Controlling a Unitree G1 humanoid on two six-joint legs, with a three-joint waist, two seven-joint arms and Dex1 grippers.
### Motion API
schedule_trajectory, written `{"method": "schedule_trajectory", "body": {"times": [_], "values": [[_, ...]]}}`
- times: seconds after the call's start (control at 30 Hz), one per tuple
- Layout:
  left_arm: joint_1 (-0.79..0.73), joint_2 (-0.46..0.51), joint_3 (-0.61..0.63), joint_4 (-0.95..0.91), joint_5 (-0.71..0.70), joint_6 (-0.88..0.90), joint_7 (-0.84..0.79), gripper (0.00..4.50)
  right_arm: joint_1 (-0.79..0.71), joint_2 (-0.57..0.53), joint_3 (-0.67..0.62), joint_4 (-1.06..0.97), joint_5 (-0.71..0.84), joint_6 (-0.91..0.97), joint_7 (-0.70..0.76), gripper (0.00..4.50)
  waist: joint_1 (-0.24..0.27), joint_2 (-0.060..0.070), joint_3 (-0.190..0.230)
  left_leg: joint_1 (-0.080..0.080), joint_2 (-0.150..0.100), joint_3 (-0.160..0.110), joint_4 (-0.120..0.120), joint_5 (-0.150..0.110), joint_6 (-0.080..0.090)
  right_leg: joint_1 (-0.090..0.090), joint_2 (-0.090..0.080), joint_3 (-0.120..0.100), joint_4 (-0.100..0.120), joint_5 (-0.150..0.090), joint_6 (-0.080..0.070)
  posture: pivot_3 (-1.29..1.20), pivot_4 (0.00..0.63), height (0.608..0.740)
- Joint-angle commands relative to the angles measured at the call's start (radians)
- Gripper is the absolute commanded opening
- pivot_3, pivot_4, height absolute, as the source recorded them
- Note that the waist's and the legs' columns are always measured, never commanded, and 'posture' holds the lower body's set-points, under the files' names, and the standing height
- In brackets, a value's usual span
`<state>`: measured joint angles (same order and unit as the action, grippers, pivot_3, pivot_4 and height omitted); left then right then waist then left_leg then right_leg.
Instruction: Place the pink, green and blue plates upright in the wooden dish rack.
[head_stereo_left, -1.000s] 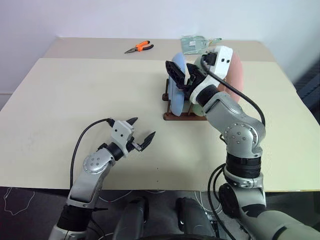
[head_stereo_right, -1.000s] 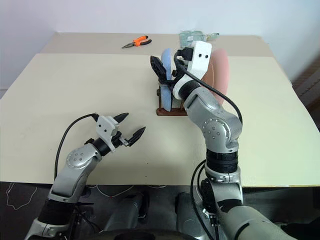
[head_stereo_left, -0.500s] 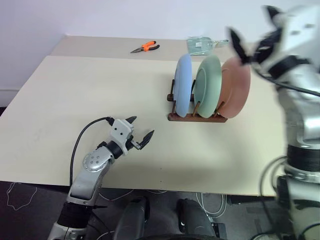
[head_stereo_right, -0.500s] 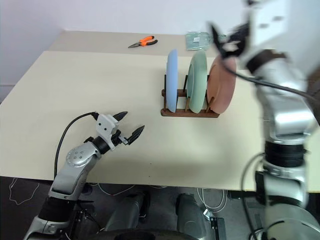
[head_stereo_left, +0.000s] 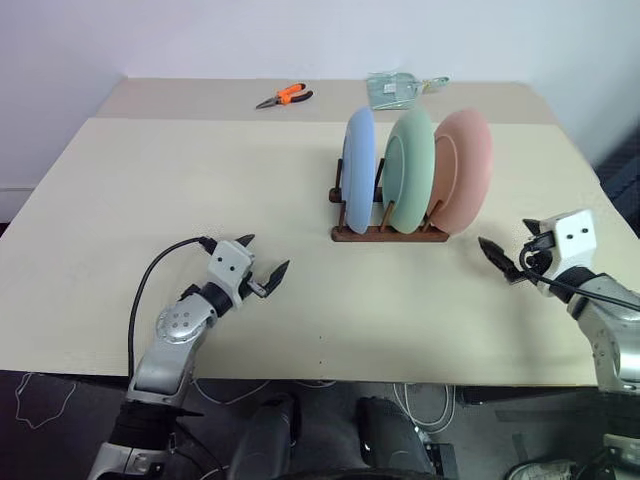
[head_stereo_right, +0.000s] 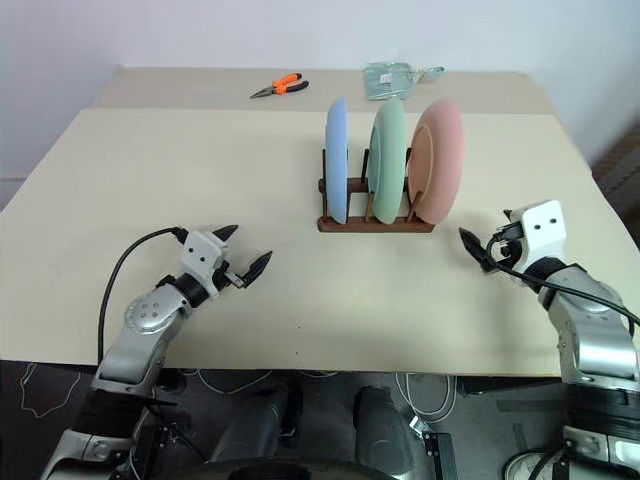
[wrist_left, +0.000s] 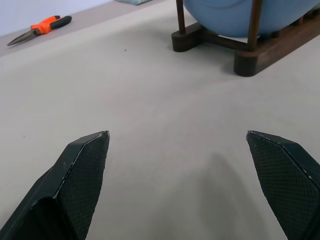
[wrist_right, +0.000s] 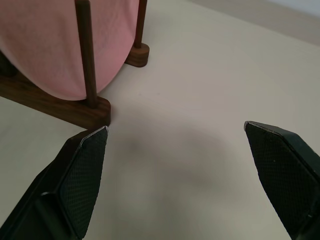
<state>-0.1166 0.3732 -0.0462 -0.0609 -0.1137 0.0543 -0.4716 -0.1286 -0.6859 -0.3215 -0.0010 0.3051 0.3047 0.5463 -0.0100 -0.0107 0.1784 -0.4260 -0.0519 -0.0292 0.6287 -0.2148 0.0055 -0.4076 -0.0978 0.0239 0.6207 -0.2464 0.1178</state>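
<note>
Three plates stand upright in the wooden rack (head_stereo_left: 390, 232) near the middle of the table (head_stereo_left: 150, 180): the blue plate (head_stereo_left: 358, 170) at the rack's left end, the green plate (head_stereo_left: 410, 168) in the middle, the pink plate (head_stereo_left: 464, 170) at its right end. The left gripper (head_stereo_left: 262, 270) hovers over the table well to the front-left of the rack, its two black fingers spread wide and empty. The right gripper (head_stereo_left: 505, 262) sits just right of the rack, near the pink plate, fingers likewise wide apart and holding nothing. Behind the rack lie orange-handled pliers (head_stereo_left: 281, 96) and a clear plastic packet (head_stereo_left: 396, 88).
</note>
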Motion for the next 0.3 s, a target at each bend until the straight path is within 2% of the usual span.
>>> {"method": "schedule_trajectory", "body": {"times": [0.03,0.3], "values": [[0.006,0.019,0.032,-0.011,0.020,-0.022,0.017,4.50,-0.038,0.004,-0.009,0.027,-0.011,-0.048,0.002,4.46,0.000,0.000,0.000,0.000,0.000,0.000,0.000,0.000,0.000,0.000,0.000,0.000,0.000,0.000,0.000,0.00,0.150,0.738],[0.019,0.025,0.049,0.001,0.025,-0.024,0.026,4.50,-0.076,0.036,0.020,0.070,-0.030,-0.093,-0.008,4.46,0.001,0.000,0.000,0.000,0.000,0.000,0.000,0.000,0.000,0.000,0.000,0.000,0.000,0.001,0.003,0.00,0.150,0.738]]}}
